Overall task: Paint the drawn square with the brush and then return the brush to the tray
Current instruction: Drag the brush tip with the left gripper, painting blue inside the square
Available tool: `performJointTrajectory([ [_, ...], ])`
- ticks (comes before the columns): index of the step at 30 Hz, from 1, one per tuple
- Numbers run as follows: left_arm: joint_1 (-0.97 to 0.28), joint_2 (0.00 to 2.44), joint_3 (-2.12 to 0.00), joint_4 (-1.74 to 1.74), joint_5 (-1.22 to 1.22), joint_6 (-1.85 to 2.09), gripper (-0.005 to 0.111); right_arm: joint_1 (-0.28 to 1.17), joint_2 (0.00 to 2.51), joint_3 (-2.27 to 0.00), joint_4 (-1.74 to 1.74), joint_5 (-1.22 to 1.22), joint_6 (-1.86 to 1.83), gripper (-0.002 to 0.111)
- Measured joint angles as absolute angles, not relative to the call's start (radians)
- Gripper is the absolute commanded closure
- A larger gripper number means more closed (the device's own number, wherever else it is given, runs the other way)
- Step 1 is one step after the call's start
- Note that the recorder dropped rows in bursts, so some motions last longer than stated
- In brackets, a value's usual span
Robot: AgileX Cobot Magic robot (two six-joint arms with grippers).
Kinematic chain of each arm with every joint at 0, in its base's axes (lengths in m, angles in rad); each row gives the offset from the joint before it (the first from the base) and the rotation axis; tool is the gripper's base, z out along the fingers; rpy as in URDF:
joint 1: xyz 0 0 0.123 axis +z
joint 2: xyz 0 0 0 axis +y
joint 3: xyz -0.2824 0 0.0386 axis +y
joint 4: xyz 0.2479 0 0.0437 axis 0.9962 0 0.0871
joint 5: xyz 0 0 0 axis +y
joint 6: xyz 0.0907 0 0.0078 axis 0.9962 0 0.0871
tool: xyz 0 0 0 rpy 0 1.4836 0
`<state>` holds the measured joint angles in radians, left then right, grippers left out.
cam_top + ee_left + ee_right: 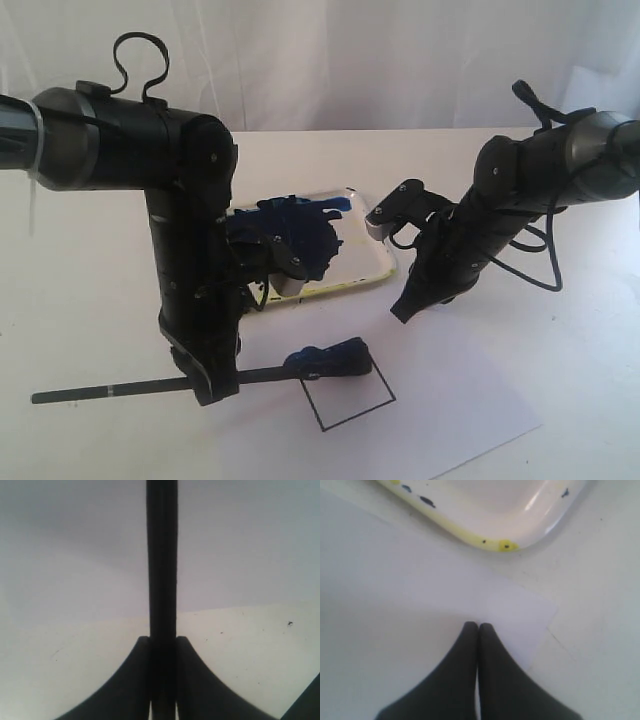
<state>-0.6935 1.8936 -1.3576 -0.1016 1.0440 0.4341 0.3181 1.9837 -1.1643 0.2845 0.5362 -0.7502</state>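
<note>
**Left arm.** The left gripper (215,385) points down at the counter (600,330) and holds the brush (130,388) on its shaft. In the left wrist view the fingers (125,690) are narrow and closed against both sides of the black shaft, which runs straight out between them. In the exterior view the brush lies nearly level and low over the surface. Its bare handle end extends to the left of the gripper.

**Brush tip.** The blue bristle tip (325,360) sits at the far edge of the drawn square (350,398). The tip covers that edge only. The rest of the inside is white within the thin black outline. The square is drawn on a white paper sheet (460,400) that lies flat on the counter.

**Tray.** The tray (388,262) stands on the counter behind the paper sheet, well apart from the brush. A dark-blue paint blot (290,235) covers its left part, and the near rim is yellowish.

**Right arm.** The right gripper (400,312) slants down just beside the near right corner of the tray. In the right wrist view its fingers (460,680) are pressed together with nothing between them. They are over a corner of the paper sheet. Whether they touch the paper cannot be told.
</note>
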Motion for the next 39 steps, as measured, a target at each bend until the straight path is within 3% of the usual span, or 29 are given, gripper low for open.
performJointTrajectory([
  [39,-0.735,1.842,-1.4,-0.122,1.091,0.423,0.107,0.318,1.984,-1.164,0.285,0.536,-0.75,0.108],
])
